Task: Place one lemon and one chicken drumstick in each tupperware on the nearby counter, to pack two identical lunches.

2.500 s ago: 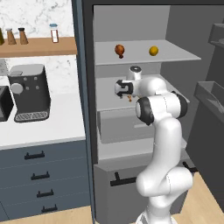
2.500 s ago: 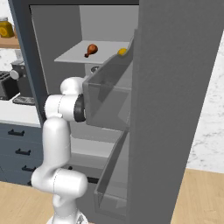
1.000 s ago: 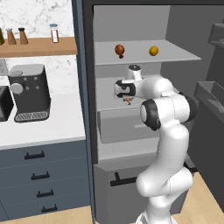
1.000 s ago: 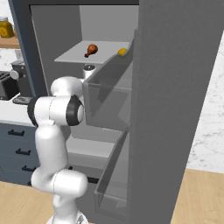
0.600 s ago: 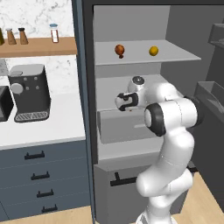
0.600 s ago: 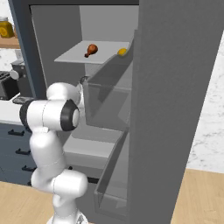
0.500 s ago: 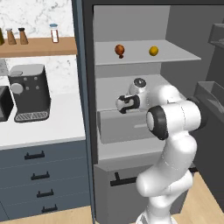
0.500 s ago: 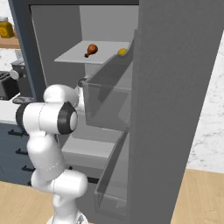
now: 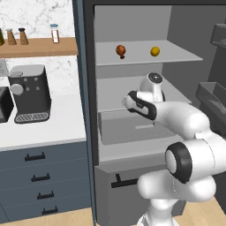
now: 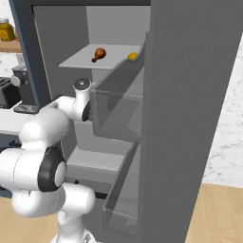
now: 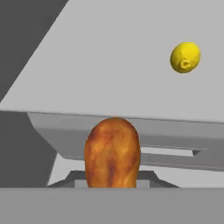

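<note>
While the gripper [image 9: 131, 100] is closed tight on a chicken drumstick [image 11: 112, 151] inside the open fridge, the carry step is in hand. Lemon [image 9: 155, 51] sits on the fridge shelf [image 9: 132, 59] at 1 o'clock. Next: back out toward the tabletop [image 9: 44, 128] at 9 o'clock.

White arm bent leftward, pincer [image 9: 129, 100] clamped on drumstick [image 11: 112, 152].

Open fridge [image 9: 132, 145] right of counter [image 9: 48, 128].
Drumstick [image 9: 121, 50] sat left, lemon [image 9: 155, 51] right on top fridge shelf [image 9: 176, 55], well apart; coffee machine [image 9: 30, 93] stood on counter's back, wall shelf [image 9: 39, 46] above it.
</note>
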Controlling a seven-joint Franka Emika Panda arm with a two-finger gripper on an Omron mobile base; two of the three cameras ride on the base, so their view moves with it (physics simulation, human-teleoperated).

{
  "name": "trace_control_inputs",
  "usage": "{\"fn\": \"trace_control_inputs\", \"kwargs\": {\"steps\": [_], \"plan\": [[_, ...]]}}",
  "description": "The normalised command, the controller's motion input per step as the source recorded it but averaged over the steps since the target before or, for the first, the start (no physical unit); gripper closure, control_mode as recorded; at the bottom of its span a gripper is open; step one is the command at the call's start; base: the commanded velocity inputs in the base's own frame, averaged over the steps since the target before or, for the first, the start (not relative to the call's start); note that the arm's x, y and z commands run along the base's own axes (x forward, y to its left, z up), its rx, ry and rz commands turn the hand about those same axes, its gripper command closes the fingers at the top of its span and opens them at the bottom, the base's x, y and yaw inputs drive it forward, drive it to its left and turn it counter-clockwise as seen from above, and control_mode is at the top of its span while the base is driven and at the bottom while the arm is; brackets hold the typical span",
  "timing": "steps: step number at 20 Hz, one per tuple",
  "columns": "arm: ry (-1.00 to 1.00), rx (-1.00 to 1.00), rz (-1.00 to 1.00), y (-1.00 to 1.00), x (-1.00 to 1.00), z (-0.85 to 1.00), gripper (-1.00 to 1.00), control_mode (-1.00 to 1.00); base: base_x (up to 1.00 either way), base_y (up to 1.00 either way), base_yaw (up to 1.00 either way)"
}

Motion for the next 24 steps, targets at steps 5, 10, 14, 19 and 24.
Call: {"fn": "trace_control_inputs", "kwargs": {"steps": [5, 10, 14, 19, 24], "plan": [[0.49, 0.00, 0.05, 0.00, -0.72, 0.72, 1.00, -1.00, 0.00, 0.00, 0.00], [0.45, -0.11, 0.04, 0.02, -0.82, 0.05, 1.00, -1.00, 0.00, 0.00, 0.00], [-0.02, -0.10, 0.00, 0.00, -1.00, -0.50, 1.00, -1.00, 0.00, 0.00, 0.00], [-0.17, 0.00, 0.00, 0.00, -1.00, -0.27, 1.00, -1.00, 0.00, 0.00, 0.00], [-0.04, 0.00, 0.00, 0.00, -0.71, -0.03, 1.00, -1.00, 0.00, 0.00, 0.00]]}}
